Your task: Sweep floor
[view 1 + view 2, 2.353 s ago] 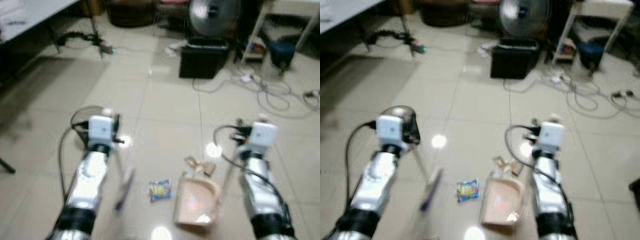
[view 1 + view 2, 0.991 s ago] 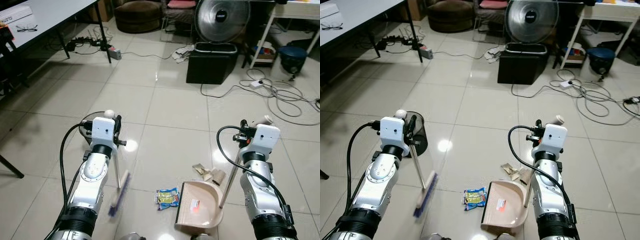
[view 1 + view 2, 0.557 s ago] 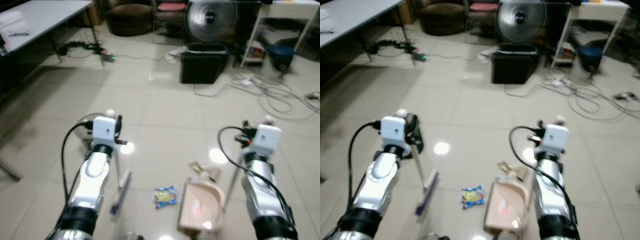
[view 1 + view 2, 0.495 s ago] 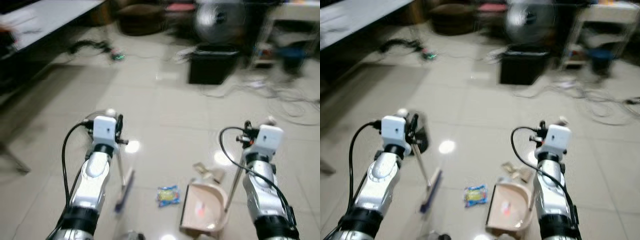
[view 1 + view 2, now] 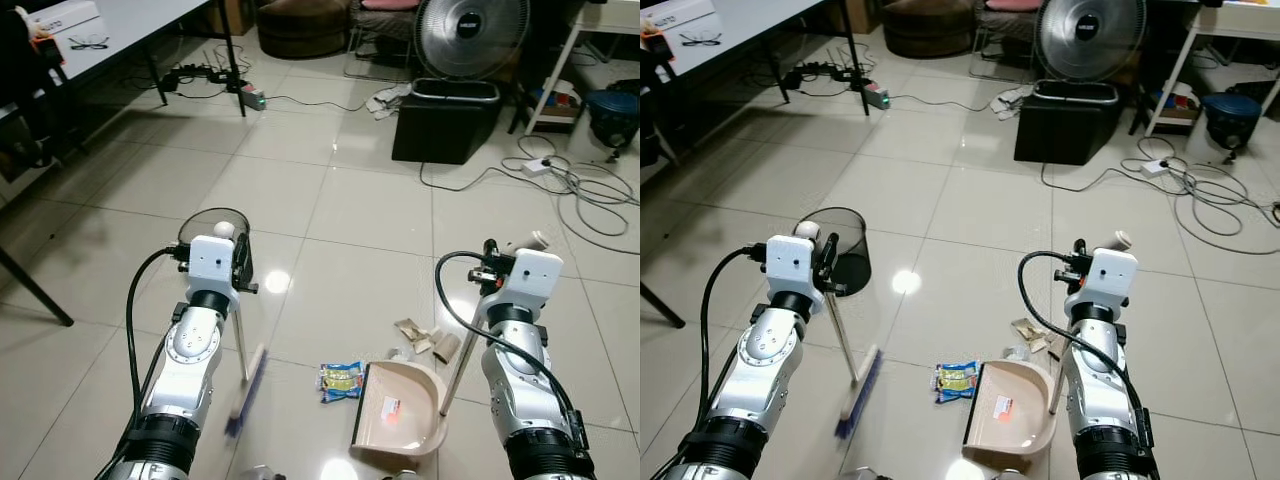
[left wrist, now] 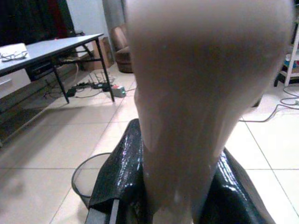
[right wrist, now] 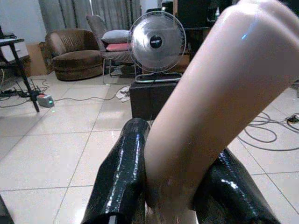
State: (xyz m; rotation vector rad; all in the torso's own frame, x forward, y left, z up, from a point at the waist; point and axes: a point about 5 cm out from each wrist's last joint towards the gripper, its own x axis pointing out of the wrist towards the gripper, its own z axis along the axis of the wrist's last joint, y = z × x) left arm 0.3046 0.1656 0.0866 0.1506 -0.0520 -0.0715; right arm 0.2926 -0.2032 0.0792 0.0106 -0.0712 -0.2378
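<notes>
Broom head motion-blurred, scraps beyond dustpan perhaps cardboard, both arms cut off at bottom edge

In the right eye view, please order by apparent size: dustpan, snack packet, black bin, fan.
1. Black bin and fan: similar, and both far away, so unsure.
2. Dustpan, nearer to the camera.
3. Snack packet, clearly smallest.
</notes>
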